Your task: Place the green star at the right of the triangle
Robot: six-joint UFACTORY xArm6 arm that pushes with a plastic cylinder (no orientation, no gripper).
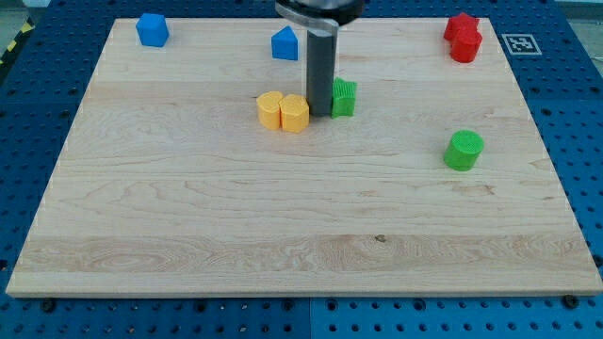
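Observation:
The green star [345,97] lies on the wooden board [301,217], above the middle, partly hidden on its left side by my rod. My tip [320,114] rests on the board right against the star's left side, with two yellow blocks [271,109] [295,113] just to the tip's left. A blue block that looks like the triangle [285,43] lies toward the view's top, up and left of the star. The star sits lower than this blue block and slightly to its right.
A blue cube-like block [152,29] lies at the top left. Two red blocks [462,26] [465,47] touch each other at the top right. A green cylinder [464,151] lies at the right. The board sits on a blue perforated table [28,122].

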